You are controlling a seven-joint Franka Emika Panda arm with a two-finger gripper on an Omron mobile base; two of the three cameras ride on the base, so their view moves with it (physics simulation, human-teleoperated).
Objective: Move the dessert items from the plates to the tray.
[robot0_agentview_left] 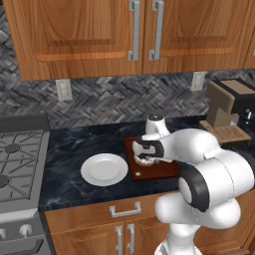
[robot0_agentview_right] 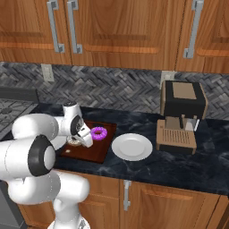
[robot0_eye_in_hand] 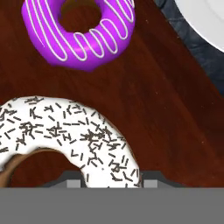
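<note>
Hovering low over the tray (robot0_agentview_right: 96,152), the claw (robot0_agentview_left: 146,160) sits right at the white-iced speckled donut (robot0_eye_in_hand: 65,135), which is held just above the dark wood just beside the purple donut (robot0_eye_in_hand: 81,33); only the purple donut is already on the board. The claw is pinching the speckled donut, though its tips are barely visible under the icing's edge. Both white plates, the left plate (robot0_agentview_left: 104,169) and the right plate (robot0_agentview_right: 132,146), sit bare on the dark tabletop (robot0_agentview_right: 179,165) on either side of the tray. Judging from this, the second delivery is at its placing stage, the donut kept low so it lands flat without rolling.
</note>
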